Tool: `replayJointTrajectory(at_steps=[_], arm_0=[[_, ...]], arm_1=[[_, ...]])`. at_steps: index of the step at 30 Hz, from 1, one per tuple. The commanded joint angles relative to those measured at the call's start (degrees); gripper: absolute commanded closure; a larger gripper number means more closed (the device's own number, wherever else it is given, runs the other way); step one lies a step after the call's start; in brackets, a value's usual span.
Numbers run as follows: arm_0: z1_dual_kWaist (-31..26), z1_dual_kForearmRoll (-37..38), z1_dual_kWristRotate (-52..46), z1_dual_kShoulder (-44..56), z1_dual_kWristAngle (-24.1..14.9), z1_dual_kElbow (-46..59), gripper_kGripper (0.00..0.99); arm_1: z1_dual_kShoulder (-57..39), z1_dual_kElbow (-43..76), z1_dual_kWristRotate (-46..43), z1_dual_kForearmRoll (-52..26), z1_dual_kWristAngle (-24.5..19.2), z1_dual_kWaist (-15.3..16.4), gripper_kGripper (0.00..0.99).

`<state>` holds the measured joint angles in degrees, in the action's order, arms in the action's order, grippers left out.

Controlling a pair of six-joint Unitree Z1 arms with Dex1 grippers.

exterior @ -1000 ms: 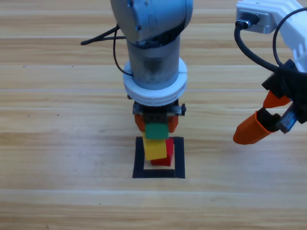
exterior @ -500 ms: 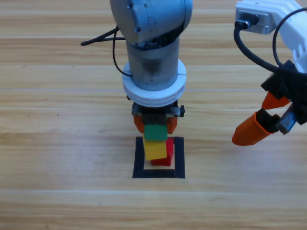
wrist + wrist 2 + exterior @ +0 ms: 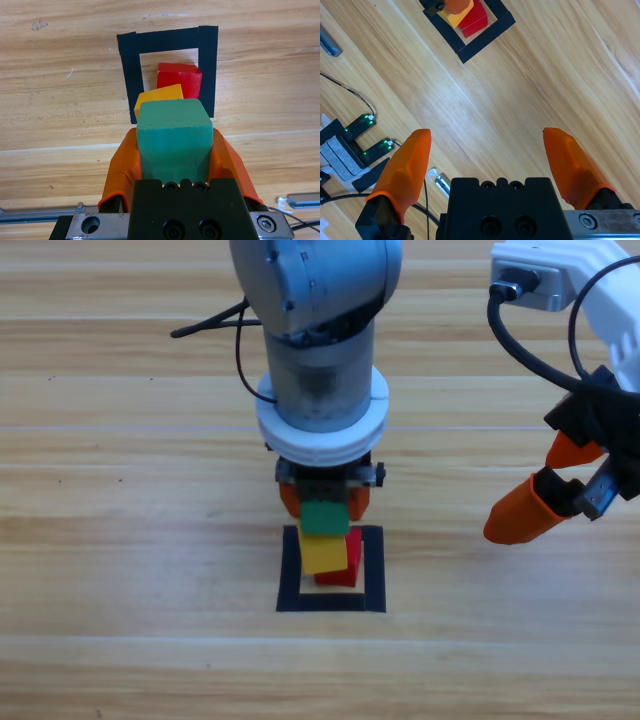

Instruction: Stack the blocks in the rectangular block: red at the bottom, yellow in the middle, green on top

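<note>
Yellow [image 3: 322, 552] is stacked on red [image 3: 342, 562] inside the rectangular block [image 3: 375, 570]; green [image 3: 325, 517], clamped in the left gripper [image 3: 325, 502] jaws, remains unplaced. The right gripper [image 3: 560, 480] jaws are spread wide.

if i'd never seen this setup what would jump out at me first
Most likely the left gripper at the middle of the table, its orange fingers shut on the green cube right above the yellow cube. The yellow cube sits skewed on the red cube inside the black tape square. Off to the right, the right gripper hangs open over bare wood.
</note>
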<state>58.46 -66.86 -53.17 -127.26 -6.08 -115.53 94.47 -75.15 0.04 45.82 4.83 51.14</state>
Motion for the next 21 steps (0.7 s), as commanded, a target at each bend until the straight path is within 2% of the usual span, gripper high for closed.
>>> replayJointTrajectory(at_steps=[1, 9, 12, 13, 14, 15, 16, 17, 21], arm_0=[[-0.45, 1.74, 0.79, -1.33, 0.2, 2.94, 0.907], [-0.89, 2.26, 1.32, -1.06, 0.37, 3.3, 0.906], [-0.98, 2.44, 1.58, -1.06, 0.37, 3.38, 0.85], [-0.98, 2.62, 1.58, -0.97, 0.37, 3.38, 0.792], [-0.98, 2.97, 1.84, -0.8, 0.46, 3.38, 0.654], [-0.98, 3.14, 2.02, -0.45, 0.55, 3.38, 0.456], [-0.98, 3.14, 2.02, -0.1, 0.55, 3.3, 0.128], [-0.98, 3.06, 2.02, 0.34, 0.46, 3.38, 0.017], [-0.98, 2.88, 2.28, 1.05, 0.37, 3.3, 0.0]], arm_1=[[-0.34, 1.49, -0.39, -0.91, 0.88, -1.22, 0.0], [-0.25, 1.58, -0.39, -0.82, 0.88, -1.22, 0.0], [-0.25, 1.58, -0.39, -0.91, 0.88, -1.22, 0.0], [-0.25, 1.58, -0.39, -0.82, 0.8, -1.22, 0.0], [-0.25, 1.58, -0.39, -0.91, 0.88, -1.22, 0.0], [-0.25, 1.58, -0.39, -0.91, 0.8, -1.22, 0.0], [-0.25, 1.58, -0.39, -0.91, 0.88, -1.22, 0.0], [-0.25, 1.58, -0.39, -0.91, 0.88, -1.22, 0.0], [-0.25, 1.58, -0.39, -0.91, 0.8, -1.22, 0.0]])
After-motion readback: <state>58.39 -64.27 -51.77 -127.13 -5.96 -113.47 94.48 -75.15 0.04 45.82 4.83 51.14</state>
